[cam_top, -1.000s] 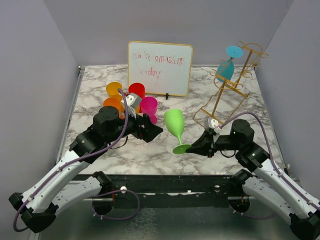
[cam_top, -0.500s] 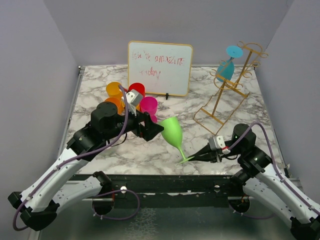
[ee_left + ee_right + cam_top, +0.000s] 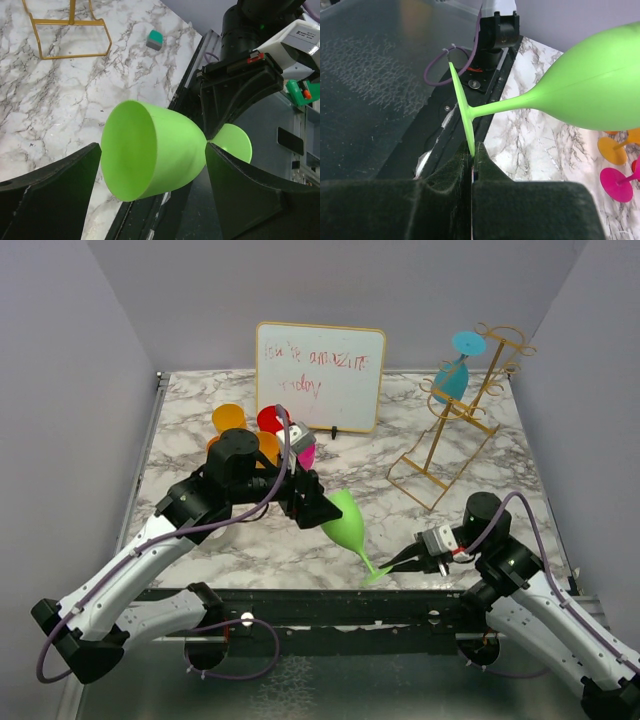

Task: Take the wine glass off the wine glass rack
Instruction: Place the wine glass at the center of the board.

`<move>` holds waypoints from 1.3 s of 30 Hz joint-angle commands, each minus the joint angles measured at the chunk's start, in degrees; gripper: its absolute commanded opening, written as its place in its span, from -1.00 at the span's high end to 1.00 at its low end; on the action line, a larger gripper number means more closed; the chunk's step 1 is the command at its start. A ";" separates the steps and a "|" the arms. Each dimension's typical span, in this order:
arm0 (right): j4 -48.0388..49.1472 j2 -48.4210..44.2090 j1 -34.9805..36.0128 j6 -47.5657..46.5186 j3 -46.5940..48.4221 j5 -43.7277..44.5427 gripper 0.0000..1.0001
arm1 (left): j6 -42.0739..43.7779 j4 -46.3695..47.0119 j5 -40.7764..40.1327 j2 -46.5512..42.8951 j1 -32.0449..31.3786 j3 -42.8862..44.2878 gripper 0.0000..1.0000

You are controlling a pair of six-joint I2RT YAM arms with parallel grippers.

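Observation:
A green wine glass hangs tilted over the table's near edge, bowl to the left, foot to the right. My right gripper is shut on the rim of its foot, pinching it at the fingertips. My left gripper is open, with one finger on each side of the green bowl, close to it. The gold wire wine glass rack stands at the back right. A blue wine glass hangs upside down near its top.
A white dry-erase board stands at the back centre. Orange, red and pink glasses cluster behind my left arm. A small teal block lies on the marble near the rack's base.
My right gripper has drawn the green glass's foot towards the near edge, tipping the glass from upright to slanted. My left gripper has moved right and now flanks the bowl.

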 commanded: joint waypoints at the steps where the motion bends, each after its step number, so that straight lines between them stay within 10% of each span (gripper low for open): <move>1: -1.01 -0.39 0.30 -2.79 -0.96 -4.70 0.99 | -0.06 0.35 5.14 0.13 -0.36 1.18 -0.69; 15: -3.49 1.59 0.32 -8.61 -0.88 -4.21 0.98 | 0.14 7.20 26.58 -1.04 -0.35 -3.74 -0.28; 33: -2.98 3.92 0.29 -11.99 -1.75 1.14 0.99 | -0.26 6.94 23.76 -0.94 -0.39 -3.45 0.97; 39: -0.27 3.10 0.33 -9.52 -2.65 2.40 0.88 | -0.15 5.26 21.33 0.03 -0.35 -3.38 1.00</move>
